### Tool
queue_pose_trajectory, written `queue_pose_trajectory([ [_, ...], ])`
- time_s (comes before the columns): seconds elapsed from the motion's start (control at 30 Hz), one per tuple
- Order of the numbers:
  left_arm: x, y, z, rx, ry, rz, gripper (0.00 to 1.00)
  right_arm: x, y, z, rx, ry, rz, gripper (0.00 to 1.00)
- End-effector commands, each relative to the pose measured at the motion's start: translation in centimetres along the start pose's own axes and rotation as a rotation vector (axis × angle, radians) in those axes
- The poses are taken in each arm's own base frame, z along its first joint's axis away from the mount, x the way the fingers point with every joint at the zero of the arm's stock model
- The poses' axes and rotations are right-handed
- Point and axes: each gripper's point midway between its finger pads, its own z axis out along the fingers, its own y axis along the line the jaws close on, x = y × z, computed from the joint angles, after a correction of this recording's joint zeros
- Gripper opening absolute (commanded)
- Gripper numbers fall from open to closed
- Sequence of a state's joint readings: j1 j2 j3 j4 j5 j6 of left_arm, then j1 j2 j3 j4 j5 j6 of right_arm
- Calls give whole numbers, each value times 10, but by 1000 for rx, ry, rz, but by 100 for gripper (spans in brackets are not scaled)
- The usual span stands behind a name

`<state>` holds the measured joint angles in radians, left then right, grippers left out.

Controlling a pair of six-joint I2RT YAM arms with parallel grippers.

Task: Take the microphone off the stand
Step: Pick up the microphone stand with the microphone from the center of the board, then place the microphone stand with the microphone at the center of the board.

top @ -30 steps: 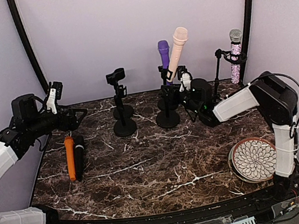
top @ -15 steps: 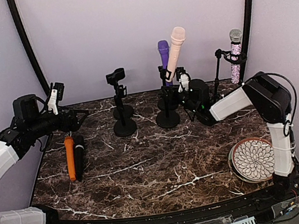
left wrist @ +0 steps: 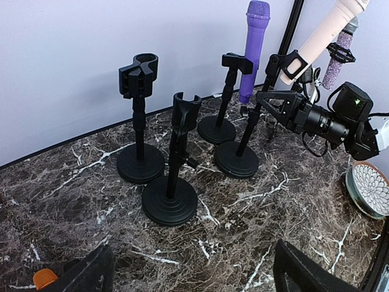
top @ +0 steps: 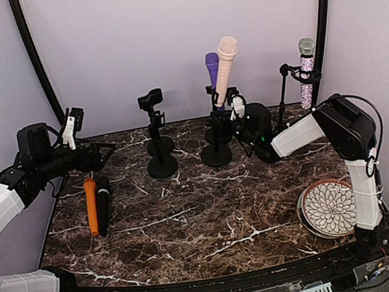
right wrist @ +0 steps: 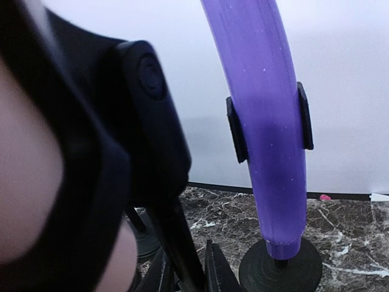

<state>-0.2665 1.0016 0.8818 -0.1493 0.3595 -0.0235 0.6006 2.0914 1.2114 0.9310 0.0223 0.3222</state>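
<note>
A pink microphone (top: 225, 67) sits tilted in the clip of a black stand (top: 217, 154) at the table's back middle. It also shows in the left wrist view (left wrist: 316, 36) and, blurred, at the left of the right wrist view (right wrist: 36, 182). My right gripper (top: 229, 124) is shut on that stand's thin pole (right wrist: 182, 249), below the clip (right wrist: 152, 121). It also appears in the left wrist view (left wrist: 264, 103). My left gripper (top: 106, 149) is open and empty at the far left, its fingers (left wrist: 91, 274) high over the marble.
A purple microphone (top: 213, 69) stands in a stand just behind, and a glittery one (top: 307, 72) stands at the back right. Two empty stands (top: 156, 133) are at the back centre. Orange (top: 91, 205) and black (top: 104, 201) microphones lie at the left. A patterned plate (top: 330, 207) is at the front right.
My right gripper has moved left onto the stand's pole, and the pink microphone with its stand has shifted slightly left. The left arm has barely moved.
</note>
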Motion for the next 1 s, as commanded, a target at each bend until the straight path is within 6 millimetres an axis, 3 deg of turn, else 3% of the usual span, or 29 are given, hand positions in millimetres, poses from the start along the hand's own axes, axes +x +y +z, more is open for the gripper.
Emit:
queue_pose_trajectory([
  [0.0,3,0,2,11,1,0,93,-32,8,-9,-40,-105,-31,11],
  [0.3,10,-2,8,39,19,2,93,-63,37,-35,-154,-138,-108,0],
  [0.53,11,-19,10,147,0,47,92,-76,80,-69,-313,-121,-132,0],
  [0.97,18,-65,6,436,-25,88,91,-44,195,-127,-621,-20,-220,0],
])
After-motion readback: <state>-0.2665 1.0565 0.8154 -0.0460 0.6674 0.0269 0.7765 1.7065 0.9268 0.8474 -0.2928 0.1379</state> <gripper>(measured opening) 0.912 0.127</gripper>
